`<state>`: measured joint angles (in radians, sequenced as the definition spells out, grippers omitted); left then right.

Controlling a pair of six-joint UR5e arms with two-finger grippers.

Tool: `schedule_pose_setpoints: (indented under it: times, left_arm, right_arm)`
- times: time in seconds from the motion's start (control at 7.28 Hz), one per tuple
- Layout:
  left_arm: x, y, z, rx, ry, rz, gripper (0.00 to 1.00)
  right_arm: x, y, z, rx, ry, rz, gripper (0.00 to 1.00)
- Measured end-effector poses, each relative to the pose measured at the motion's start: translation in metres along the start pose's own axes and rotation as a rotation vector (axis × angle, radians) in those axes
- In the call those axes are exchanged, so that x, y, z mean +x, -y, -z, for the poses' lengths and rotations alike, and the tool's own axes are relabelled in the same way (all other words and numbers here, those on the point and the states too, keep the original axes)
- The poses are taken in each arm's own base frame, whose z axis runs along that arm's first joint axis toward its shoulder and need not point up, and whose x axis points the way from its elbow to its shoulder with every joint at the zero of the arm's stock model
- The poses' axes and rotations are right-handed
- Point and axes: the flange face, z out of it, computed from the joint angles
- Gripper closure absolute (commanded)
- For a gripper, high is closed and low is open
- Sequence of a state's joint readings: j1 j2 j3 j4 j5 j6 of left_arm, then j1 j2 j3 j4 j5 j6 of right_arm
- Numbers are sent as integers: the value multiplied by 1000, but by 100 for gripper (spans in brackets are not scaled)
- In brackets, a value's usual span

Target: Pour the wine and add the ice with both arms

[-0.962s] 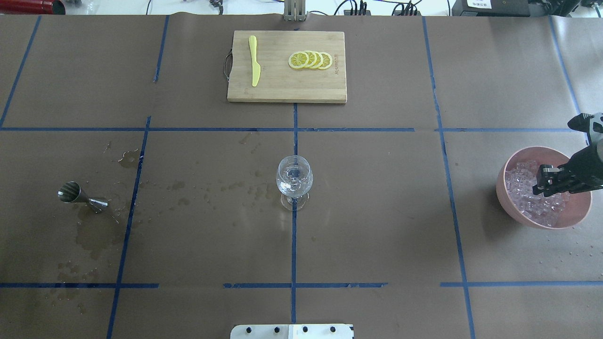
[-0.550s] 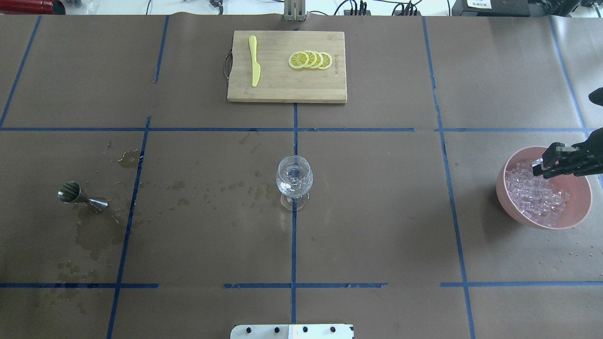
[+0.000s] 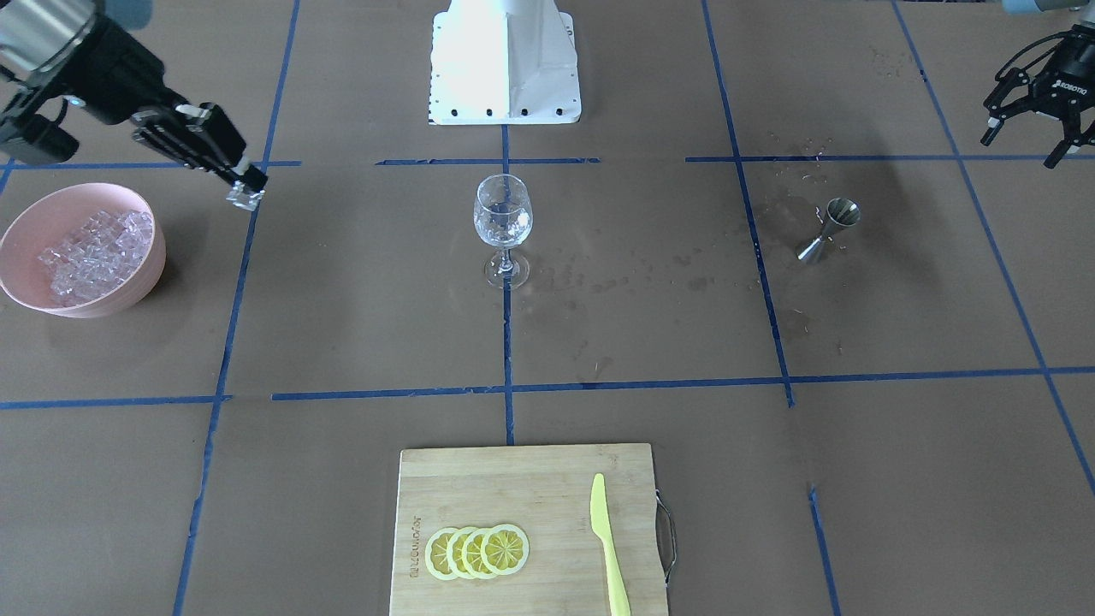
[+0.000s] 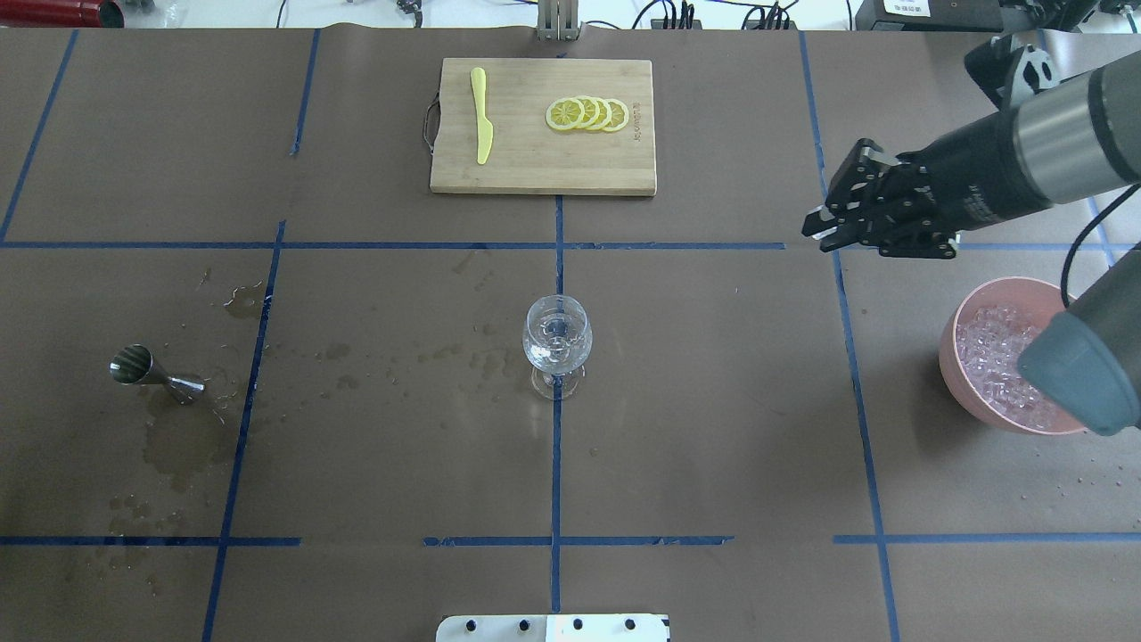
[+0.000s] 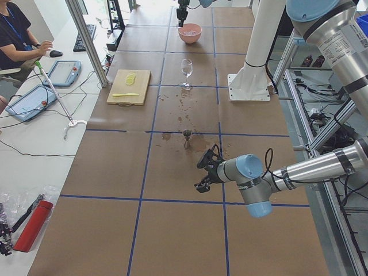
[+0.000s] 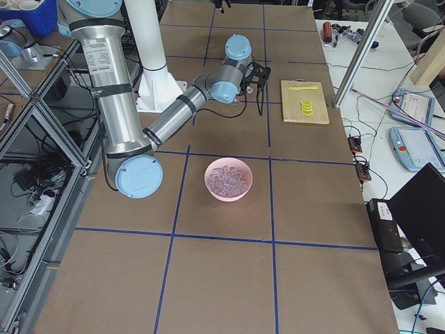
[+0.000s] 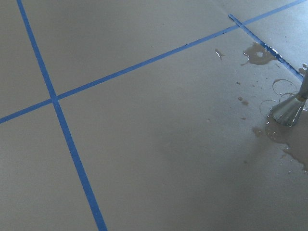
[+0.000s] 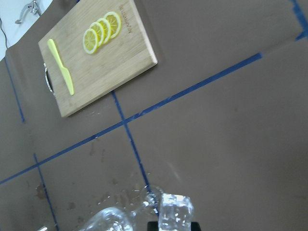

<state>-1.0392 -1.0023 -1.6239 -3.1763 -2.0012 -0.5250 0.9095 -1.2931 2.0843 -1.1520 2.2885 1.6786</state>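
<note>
My right gripper (image 4: 815, 226) is shut on one clear ice cube (image 3: 244, 198) and holds it above the table between the pink bowl (image 4: 956, 374) and the wine glass (image 4: 557, 334). The cube fills the bottom of the right wrist view (image 8: 175, 211), with the glass (image 8: 113, 221) just beside it. The bowl holds a heap of ice (image 3: 90, 248). The glass stands upright at the table's middle (image 3: 502, 214); what it holds is hard to tell. A steel jigger (image 3: 825, 229) stands in a wet patch. My left gripper (image 3: 1029, 145) is open and empty, off to the jigger's side.
A bamboo cutting board (image 4: 535, 169) with lemon slices (image 4: 588, 114) and a yellow knife (image 4: 481, 116) lies at the far side. The white pedestal (image 3: 505, 60) is at the robot's edge. Spilled liquid (image 4: 183, 446) marks the paper near the jigger. A person (image 5: 17, 34) sits beside the table.
My right gripper has lifted out of the pink bowl with an ice cube and moved away from it, toward the table's middle. The glass and jigger have not moved.
</note>
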Motion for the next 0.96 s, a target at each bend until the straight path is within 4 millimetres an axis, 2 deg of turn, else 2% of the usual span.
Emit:
schedule_pose_setpoints:
  times: [0.27,0.41,0.55,0.69,0.96]
  left_arm:
    - [-1,3,-3,7,0,-1,0]
    - [-1,3,-4,8,1,-1,0]
    - [-1,3,-4,8,1,-1,0]
    - [-1,4,-4,9,1,-1,0]
    - [-1,6,-2,19,4,6,0]
  right_arm:
    - [-58,-59,-45,-3,45,-52,100]
    - [-79,-91,-72,11,43,-54,100]
    - [-93,-121,-98,34,29,-49,100]
    - [-98,-139,-118,56,12,-45,100]
    - [-99,-152,-142,70,-14,-42,100]
